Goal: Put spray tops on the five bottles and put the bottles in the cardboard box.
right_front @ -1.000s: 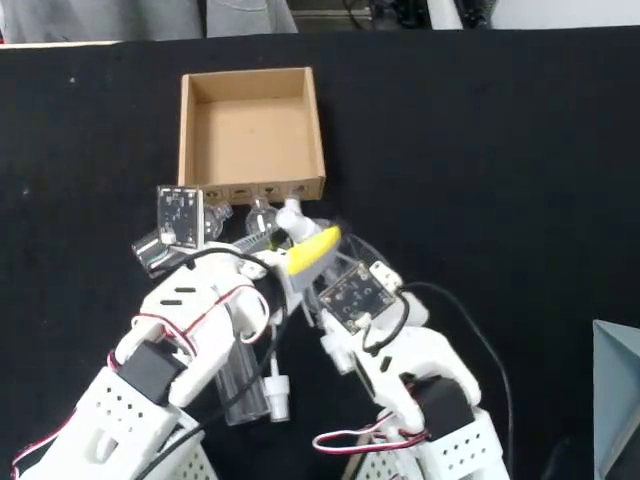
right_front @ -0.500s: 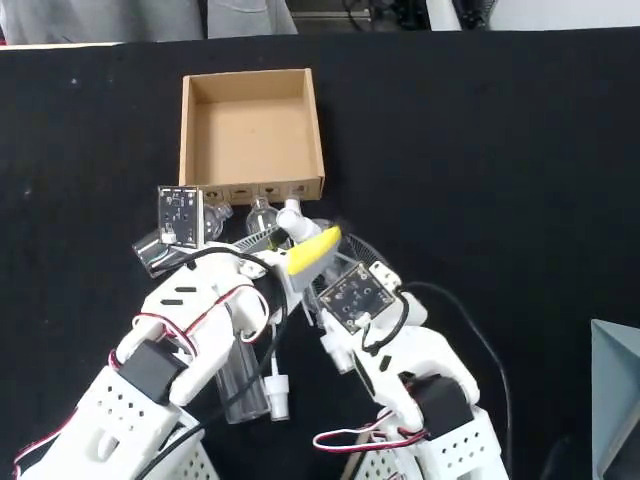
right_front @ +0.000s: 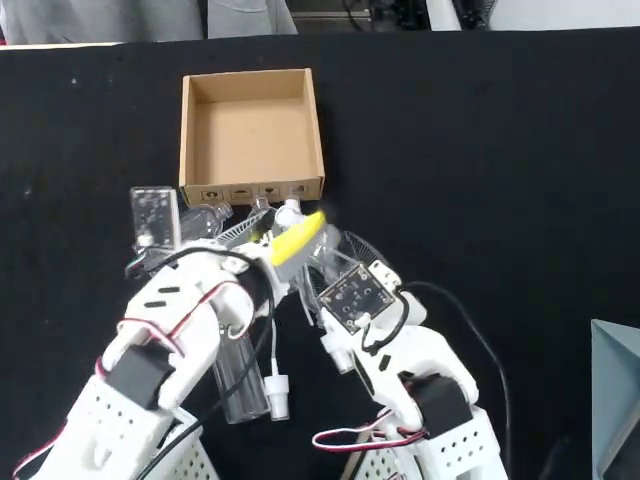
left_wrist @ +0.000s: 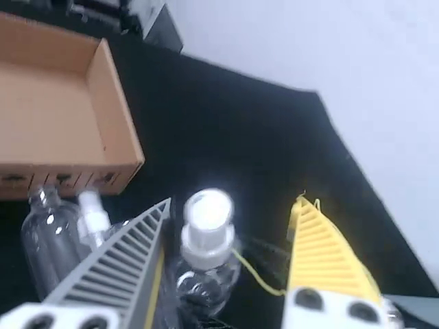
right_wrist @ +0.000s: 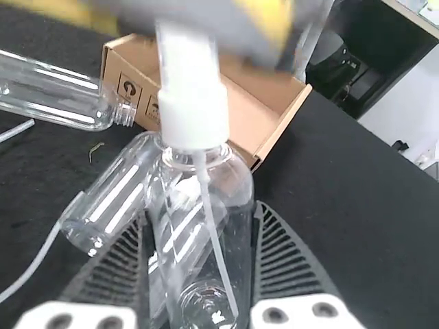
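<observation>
Seating the spray top (left_wrist: pixel 208 221) squarely needs the right tool (right_wrist: pixel 199 216), clenched on the bottle (right_wrist: pixel 206 181) near the cardboard box (right_front: pixel 250 189), steady while the released left tool (left_wrist: pixel 233 204) moves away.

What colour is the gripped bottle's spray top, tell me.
The spray top is white, clearest in the right wrist view.

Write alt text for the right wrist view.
The right gripper holds a clear bottle with a white spray top at its neck, the tube running down inside. Other clear bottles lie on the black table behind it, in front of the cardboard box.
</observation>
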